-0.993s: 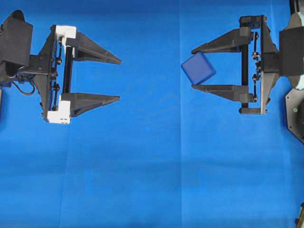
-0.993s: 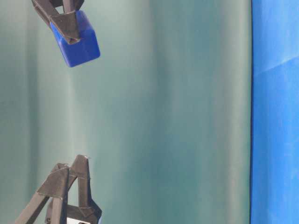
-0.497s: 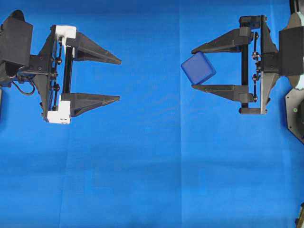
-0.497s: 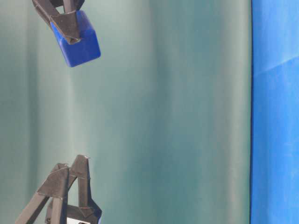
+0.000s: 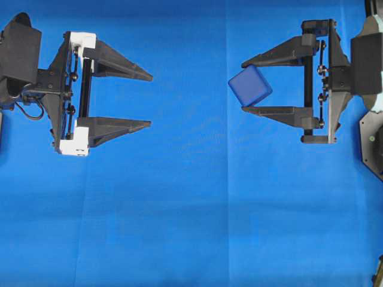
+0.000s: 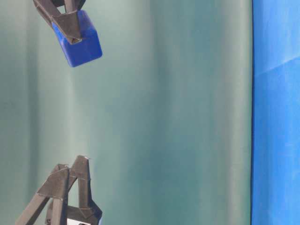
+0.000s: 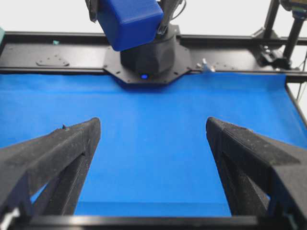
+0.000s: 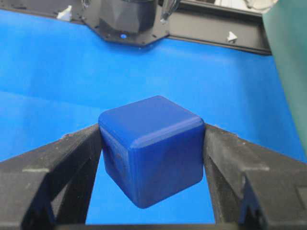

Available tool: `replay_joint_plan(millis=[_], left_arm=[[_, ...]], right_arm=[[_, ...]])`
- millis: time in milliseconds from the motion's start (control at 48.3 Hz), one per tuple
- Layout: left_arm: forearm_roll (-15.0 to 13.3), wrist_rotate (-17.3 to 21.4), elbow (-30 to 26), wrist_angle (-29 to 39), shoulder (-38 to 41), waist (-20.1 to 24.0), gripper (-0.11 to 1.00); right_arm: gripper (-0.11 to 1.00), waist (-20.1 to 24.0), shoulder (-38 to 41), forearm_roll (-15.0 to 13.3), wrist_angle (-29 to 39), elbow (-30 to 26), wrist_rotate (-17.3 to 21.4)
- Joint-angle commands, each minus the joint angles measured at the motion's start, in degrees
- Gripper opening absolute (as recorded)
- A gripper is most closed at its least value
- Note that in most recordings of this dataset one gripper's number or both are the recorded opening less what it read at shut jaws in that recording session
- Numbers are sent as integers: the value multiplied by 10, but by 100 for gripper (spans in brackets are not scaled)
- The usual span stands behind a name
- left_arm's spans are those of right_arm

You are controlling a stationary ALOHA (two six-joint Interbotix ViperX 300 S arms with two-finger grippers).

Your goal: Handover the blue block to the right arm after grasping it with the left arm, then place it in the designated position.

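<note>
The blue block [image 5: 250, 85] hangs tilted above the cloth, pinched at the tips of my all-black right gripper [image 5: 243, 85], which is shut on it. The right wrist view shows the blue block [image 8: 151, 149] wedged between both fingers, one corner pointing down. At table level the blue block [image 6: 80, 41] sits at the top left under the right gripper's fingers [image 6: 63, 21]. My white-trimmed left gripper [image 5: 149, 100] stands wide open and empty on the left, well apart from the block. From the left wrist the left gripper [image 7: 153, 127] faces the blue block [image 7: 129, 21] across the cloth.
Blue cloth [image 5: 191, 209] covers the whole table. The right arm's black base [image 7: 148, 60] and a black frame rail [image 7: 240, 45] line the far side. A teal backdrop [image 6: 164, 117] fills the table-level view. The left arm's base [image 8: 127, 19] shows behind the block.
</note>
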Motion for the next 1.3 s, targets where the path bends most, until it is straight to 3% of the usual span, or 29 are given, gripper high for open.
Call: replay_joint_plan(millis=[0,331,724,1283], left_arm=[[2,0,-6,-3,-7,-1,93],[2,1,-7,-3,-7,-1,93],[2,0,-9,-4,-7,-2,93],[2,0,-8,-4,-7,-4,93]], right_arm=[[47,0,-4,1,-2,-14,1],[47,4,-5,4,39,-14,5],[47,33,-4,32,187,-14,4],[47,34,-4,32,191,-12,4]])
